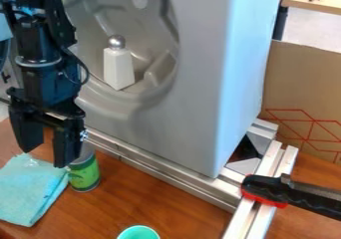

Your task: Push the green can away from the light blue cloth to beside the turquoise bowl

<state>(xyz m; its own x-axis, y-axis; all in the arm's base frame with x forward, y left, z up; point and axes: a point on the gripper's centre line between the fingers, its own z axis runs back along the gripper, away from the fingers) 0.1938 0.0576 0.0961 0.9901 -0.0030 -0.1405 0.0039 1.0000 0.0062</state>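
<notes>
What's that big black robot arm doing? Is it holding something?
The arm's gripper is open and holds nothing. It hangs over the table, near a folded blue cloth and a green can. A white bottle with a silver ball top stands inside the big gray tub, and part of a green cup shows at the front.

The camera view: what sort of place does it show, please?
Probably a robotics lab or workshop: a black robot arm hangs over a wooden table, near metal rails and a black-and-red clamp-like tool.
</notes>
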